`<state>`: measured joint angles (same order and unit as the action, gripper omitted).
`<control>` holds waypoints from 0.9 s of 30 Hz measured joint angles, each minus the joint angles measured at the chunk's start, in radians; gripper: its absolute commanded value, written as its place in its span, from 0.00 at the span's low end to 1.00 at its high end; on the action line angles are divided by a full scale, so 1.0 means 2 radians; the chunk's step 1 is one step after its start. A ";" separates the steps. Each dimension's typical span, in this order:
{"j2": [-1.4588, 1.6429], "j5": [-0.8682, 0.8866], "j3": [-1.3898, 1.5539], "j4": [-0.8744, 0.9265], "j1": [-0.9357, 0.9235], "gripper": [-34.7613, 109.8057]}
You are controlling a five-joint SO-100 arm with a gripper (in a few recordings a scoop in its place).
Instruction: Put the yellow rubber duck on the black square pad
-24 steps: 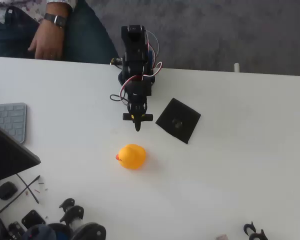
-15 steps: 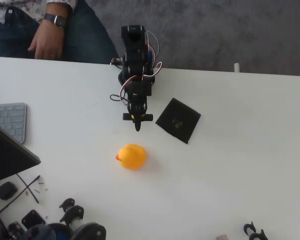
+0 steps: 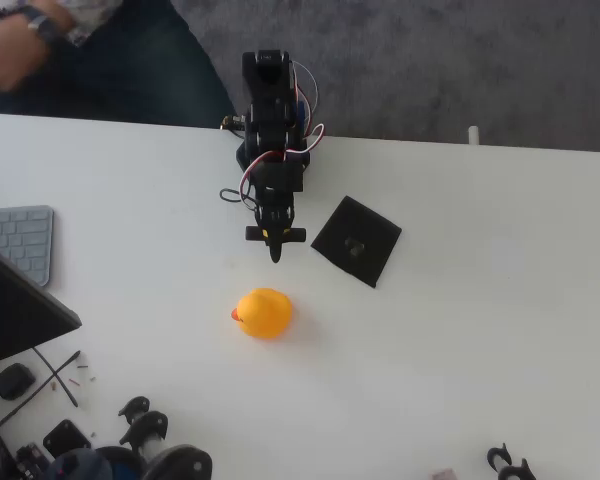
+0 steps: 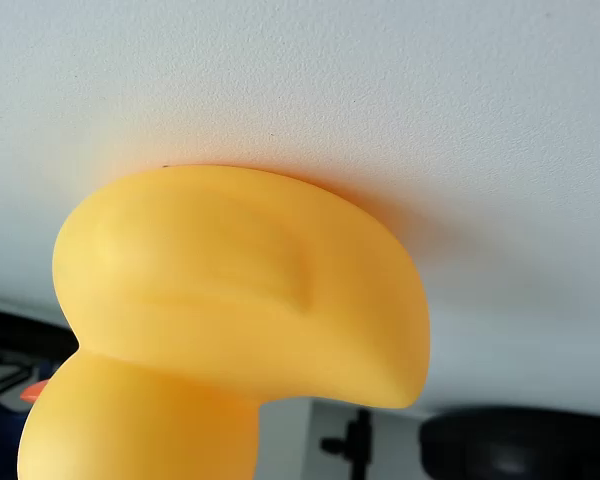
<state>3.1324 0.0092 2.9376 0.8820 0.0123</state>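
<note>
The yellow rubber duck [image 3: 264,313] sits on the white table, its red beak pointing left in the overhead view. In the wrist view the duck [image 4: 230,330] looms large and upside down on the table. The black square pad [image 3: 356,241] lies flat and turned like a diamond, up and to the right of the duck. My gripper [image 3: 275,250] hangs from the black arm, just left of the pad and a short way above the duck in the picture. Its fingers come together to a narrow tip and hold nothing.
A grey keyboard [image 3: 20,240] and a dark slanted slab [image 3: 15,310] sit at the left edge. Black parts and cables [image 3: 140,440] crowd the bottom left, with small black pieces [image 3: 510,462] at the bottom right. A person's arm [image 3: 20,45] is at the top left.
The person's hand at the top left has moved up and to the left. The arm, the duck and the pad have not moved.
</note>
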 measured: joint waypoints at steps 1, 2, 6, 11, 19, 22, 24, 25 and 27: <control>0.000 0.000 0.000 0.000 0.000 0.25; 0.000 0.000 0.000 0.000 0.000 0.25; 0.000 0.000 0.000 0.000 0.000 0.25; 0.000 0.000 0.000 0.000 0.002 0.25; 0.000 0.000 0.000 0.000 0.005 0.25; 0.000 0.000 0.000 0.000 0.005 0.25; 0.000 0.000 0.000 0.000 0.005 0.25; 0.000 0.000 0.000 0.000 0.005 0.25; 0.000 0.000 0.000 0.000 0.005 0.25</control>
<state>3.1324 0.0092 2.9376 0.8820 0.0230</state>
